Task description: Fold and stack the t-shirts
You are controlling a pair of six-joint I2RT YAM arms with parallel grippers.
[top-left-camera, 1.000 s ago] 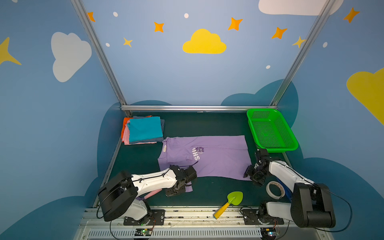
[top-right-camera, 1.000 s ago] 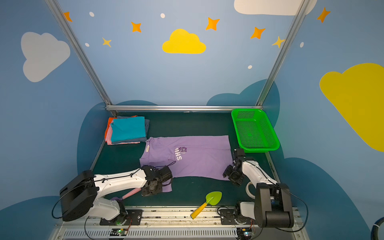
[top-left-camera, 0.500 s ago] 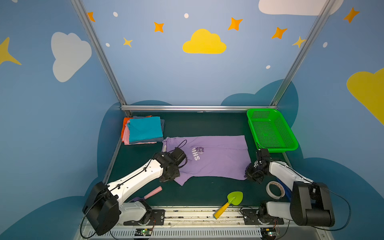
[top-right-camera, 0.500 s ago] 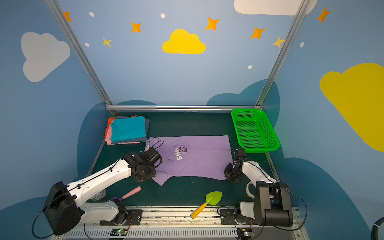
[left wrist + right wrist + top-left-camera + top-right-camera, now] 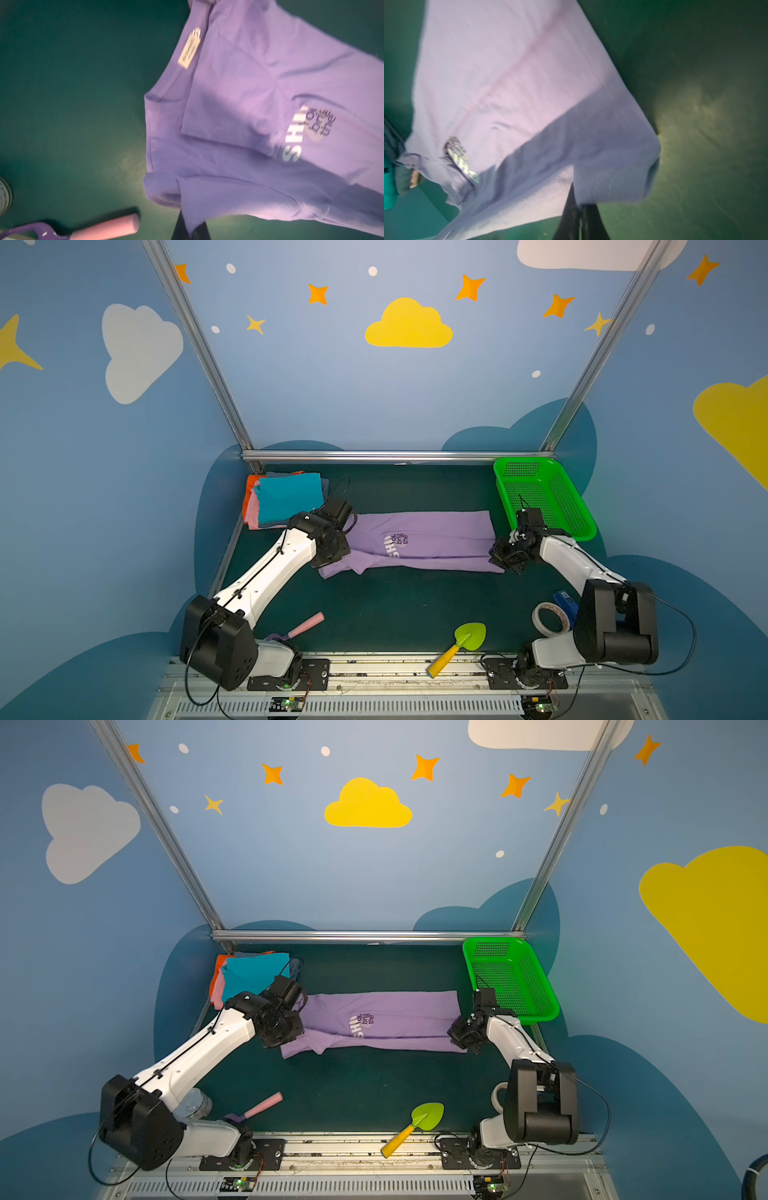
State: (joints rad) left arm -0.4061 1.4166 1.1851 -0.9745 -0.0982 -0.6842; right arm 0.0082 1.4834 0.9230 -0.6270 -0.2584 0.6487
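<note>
The left gripper point(image 5: 190, 228) is clenching the sleeve end of the soft lavender printed t-shirt point(image 5: 436, 539), and the right gripper point(image 5: 578, 209) is pinching its hem corner. The shirt is lying stretched between them on the dark green tabletop point(image 5: 395, 605).

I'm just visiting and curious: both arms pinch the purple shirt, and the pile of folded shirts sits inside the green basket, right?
No. Both top views show the pile of folded shirts on the table in the far left corner, apart from the green basket. The rest holds: left gripper and right gripper have jaws shut on the purple shirt.
</note>
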